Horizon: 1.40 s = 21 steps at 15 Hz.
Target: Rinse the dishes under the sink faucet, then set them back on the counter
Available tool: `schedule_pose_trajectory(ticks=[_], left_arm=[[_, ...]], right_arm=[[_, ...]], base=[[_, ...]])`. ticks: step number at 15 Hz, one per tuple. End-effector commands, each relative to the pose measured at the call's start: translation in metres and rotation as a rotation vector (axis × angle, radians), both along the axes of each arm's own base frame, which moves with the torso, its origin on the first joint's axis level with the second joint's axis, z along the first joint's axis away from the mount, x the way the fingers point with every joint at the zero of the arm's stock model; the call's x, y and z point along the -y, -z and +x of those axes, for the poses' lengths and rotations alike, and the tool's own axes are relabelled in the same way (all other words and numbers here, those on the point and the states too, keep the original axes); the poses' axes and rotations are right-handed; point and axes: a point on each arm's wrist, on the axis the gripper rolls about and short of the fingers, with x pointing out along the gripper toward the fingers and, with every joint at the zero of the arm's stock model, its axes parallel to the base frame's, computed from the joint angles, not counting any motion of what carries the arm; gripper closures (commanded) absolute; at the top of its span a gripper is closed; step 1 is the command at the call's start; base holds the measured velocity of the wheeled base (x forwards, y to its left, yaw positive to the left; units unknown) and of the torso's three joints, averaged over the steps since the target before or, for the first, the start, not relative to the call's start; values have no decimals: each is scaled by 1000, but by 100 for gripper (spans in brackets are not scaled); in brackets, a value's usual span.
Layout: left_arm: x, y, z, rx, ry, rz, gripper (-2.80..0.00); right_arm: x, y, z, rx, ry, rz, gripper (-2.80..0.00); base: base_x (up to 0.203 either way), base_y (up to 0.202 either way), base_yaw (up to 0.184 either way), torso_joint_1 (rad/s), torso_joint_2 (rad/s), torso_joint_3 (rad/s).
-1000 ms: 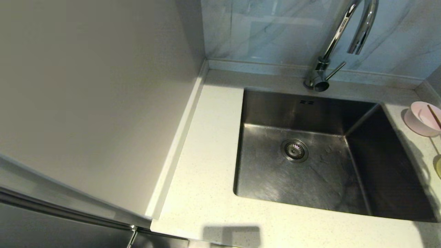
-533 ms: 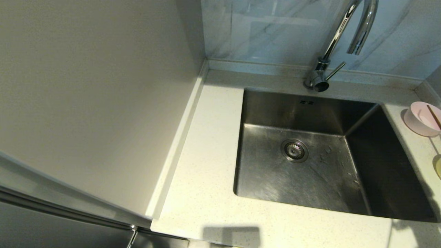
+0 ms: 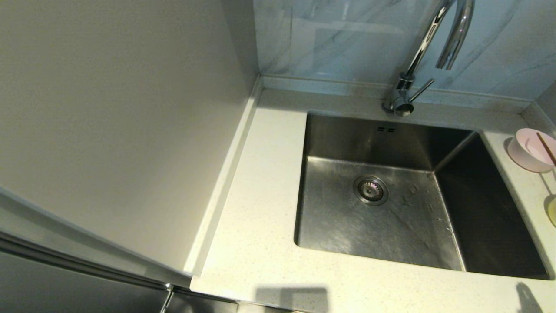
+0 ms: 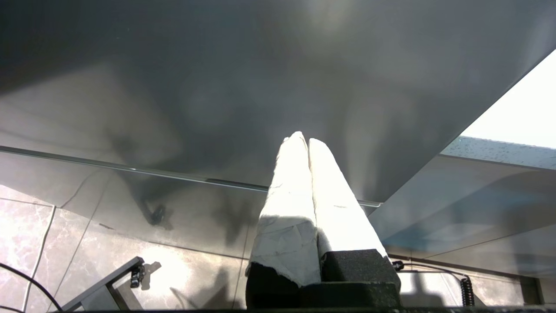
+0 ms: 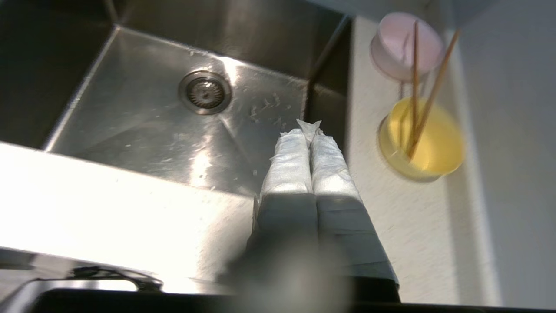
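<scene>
The pale pink bowl (image 3: 532, 149) (image 5: 405, 43) and the yellow-green bowl (image 3: 552, 210) (image 5: 423, 141) stand on the counter (image 3: 269, 217) to the right of the sink (image 3: 391, 221). Two wooden chopsticks (image 5: 417, 91) stand in the yellow-green bowl. The chrome faucet (image 3: 428, 52) rises behind the basin. My right gripper (image 5: 309, 130) is shut and empty, hovering above the sink's front right corner, short of the bowls. My left gripper (image 4: 302, 141) is shut and empty, parked low in front of a dark cabinet face. Neither gripper shows in the head view.
A smooth grey-white side panel (image 3: 121, 130) walls off the left of the counter. A raised rim (image 3: 330, 84) and a marbled backsplash run along the back. The drain strainer (image 3: 370, 190) sits in the basin floor. A plain wall (image 5: 512, 152) stands right of the bowls.
The dark shadow on the counter around the sink's front right corner has shrunk toward the lower right corner. The bowls, chopsticks and faucet have kept their places.
</scene>
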Motion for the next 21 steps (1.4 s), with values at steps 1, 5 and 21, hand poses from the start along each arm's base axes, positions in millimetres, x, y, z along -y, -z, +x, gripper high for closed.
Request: schedule_pose_trajectory(ticks=[1,5,21], left_arm=[[0,0,0,3,-1,0,0],[0,0,0,3,-1,0,0],[0,0,0,3,-1,0,0]], right_arm=[[0,26,-7,9,-24,24,0],[2,70,-9,26,-135,113,0],[0,127,-10,2,-173,54,0]], base=[[0,0,0,0,0,0],[0,0,0,0,0,0],[0,0,0,0,0,0]])
